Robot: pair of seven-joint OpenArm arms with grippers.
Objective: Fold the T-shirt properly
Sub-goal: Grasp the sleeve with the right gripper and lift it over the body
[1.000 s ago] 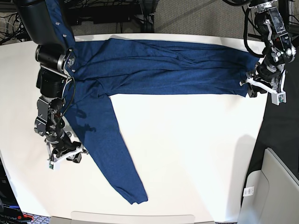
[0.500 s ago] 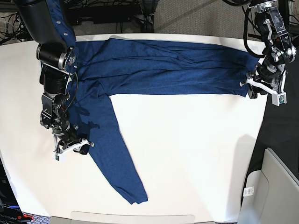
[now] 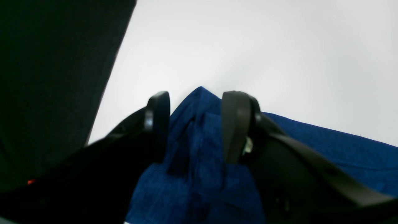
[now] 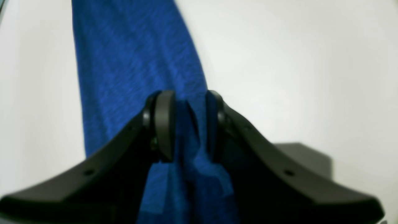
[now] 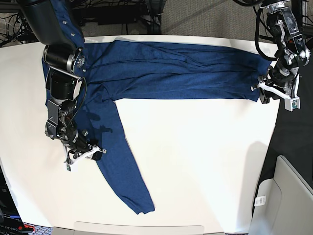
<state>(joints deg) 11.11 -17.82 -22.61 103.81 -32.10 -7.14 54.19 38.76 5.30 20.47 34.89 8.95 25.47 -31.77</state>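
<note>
The dark blue T-shirt (image 5: 171, 71) lies spread along the far side of the white table (image 5: 195, 156). One long sleeve (image 5: 122, 171) runs down toward the front edge. On the left of the base view, my right gripper (image 5: 84, 153) is closing on that sleeve's left edge. The right wrist view shows the cloth (image 4: 124, 62) bunched up between its fingers (image 4: 163, 124). My left gripper (image 5: 264, 92) is at the shirt's right end by the table edge. It is part open above the fabric, with nothing held between the fingers (image 3: 236, 124).
Just right of my left gripper the table ends, with dark floor (image 5: 293, 142) beyond. A grey bin-like object (image 5: 288, 196) stands at the lower right. Cables and dark equipment (image 5: 122, 12) line the back.
My right gripper has moved right and slightly away from the front edge. The left arm and the shirt's right end have stayed still.
</note>
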